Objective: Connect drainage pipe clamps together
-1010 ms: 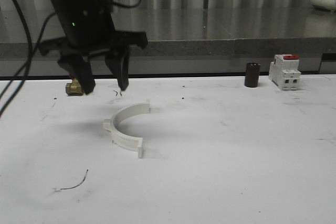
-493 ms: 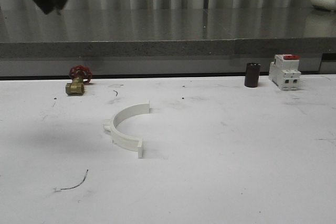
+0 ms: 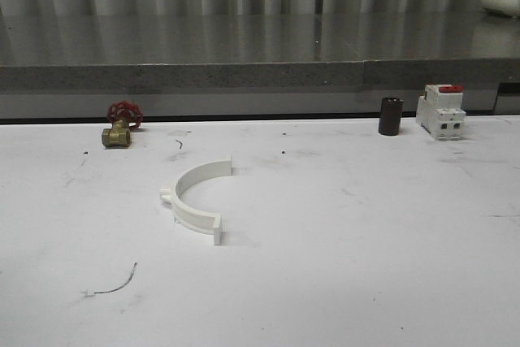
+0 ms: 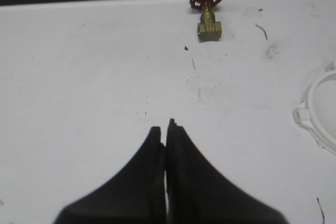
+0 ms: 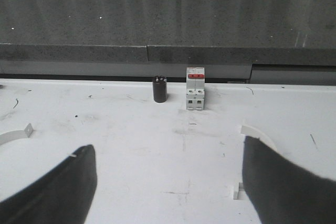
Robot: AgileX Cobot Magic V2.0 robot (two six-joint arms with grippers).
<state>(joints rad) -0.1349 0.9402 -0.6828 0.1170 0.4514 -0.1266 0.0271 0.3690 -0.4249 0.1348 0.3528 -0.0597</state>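
One white half-ring drainage pipe clamp [image 3: 195, 197] lies on the white table, its open side facing right; its edge also shows in the left wrist view as a clamp band [image 4: 315, 114]. My left gripper [image 4: 166, 128] is shut with nothing in it, above bare table to the left of that clamp. My right gripper [image 5: 168, 156] is wide open and holds nothing. A second white clamp [image 5: 256, 131] lies just behind its right finger [image 5: 278, 182], partly hidden by it. The first clamp's end [image 5: 14, 135] shows far off by the other finger.
A brass valve with a red handle [image 3: 120, 126] sits at the back left of the table. A dark cylinder [image 3: 391, 115] and a white breaker with a red switch [image 3: 440, 111] stand at the back right. A grey ledge [image 3: 260, 75] runs behind the table.
The left arm, which hung with spread fingers above the clamp's far end a second ago, has lifted up and left out of the front view. The clamp has not moved.
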